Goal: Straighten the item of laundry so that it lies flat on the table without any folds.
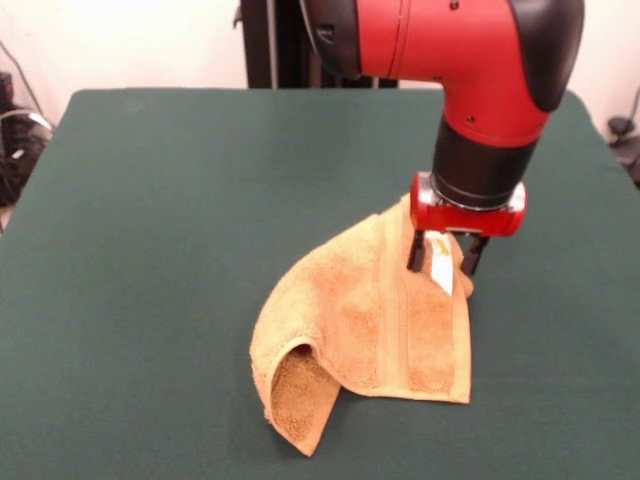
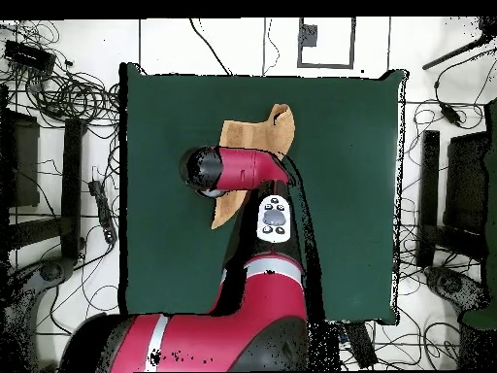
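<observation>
Towel (image 1: 370, 320): orange-tan terry, one woven band of the same colour running along it; label (image 1: 441, 268) white with yellow print. Surface (image 1: 180, 230): uniform dark green. Arm (image 1: 450, 50): red with black sections; end effector (image 1: 443, 256) has black fingers under a red collar.

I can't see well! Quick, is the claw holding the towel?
Claw: closed on the towel, lifting its far edge near the white label.

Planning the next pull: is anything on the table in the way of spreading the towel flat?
Nothing visible. The pincer is already at the towel, by its white label, and bare green table surrounds the towel on every side.
</observation>
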